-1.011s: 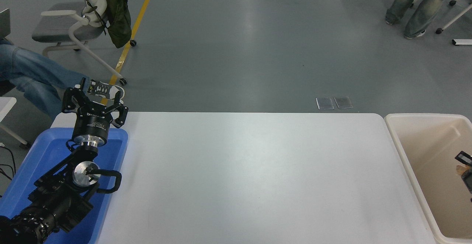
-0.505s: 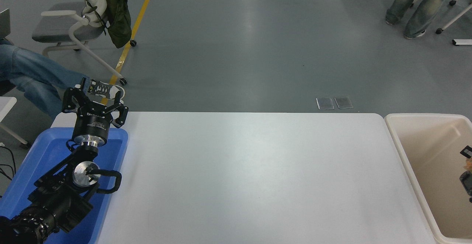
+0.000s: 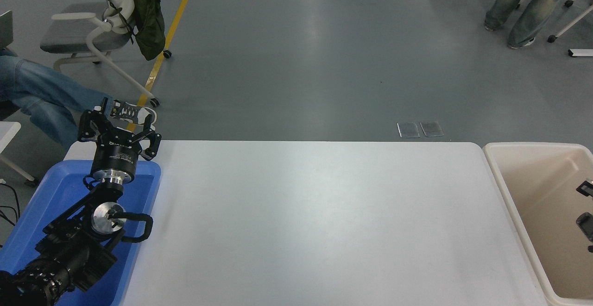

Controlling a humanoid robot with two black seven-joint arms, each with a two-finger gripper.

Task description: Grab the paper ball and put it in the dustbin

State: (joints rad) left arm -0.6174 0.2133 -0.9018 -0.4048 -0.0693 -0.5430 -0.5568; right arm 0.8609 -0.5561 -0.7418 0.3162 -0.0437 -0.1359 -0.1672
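The dustbin [image 3: 507, 190] is a big beige bin with a cream rim at the table's right end. Only two black fingertips [image 3: 584, 188] of my right gripper [image 3: 585, 206] show at the picture's right edge, above the bin's inside. They stand apart and I see nothing between them. The paper ball is not in view, neither between the fingertips nor in the part of the bin that shows. My left gripper [image 3: 118, 128] is parked at the lower left, open and empty.
A shallow blue tray [image 3: 55, 190] lies at the table's left end under my left arm. A seated person's legs [image 3: 37, 97] and a chair [image 3: 88, 33] are beyond the far left corner. Another person's legs [image 3: 523, 5] stand at the top right.
The tan paper ball that showed between my right fingertips is gone from sight. The fingertips have spread apart but the gripper has hardly moved sideways. The left arm has not moved.
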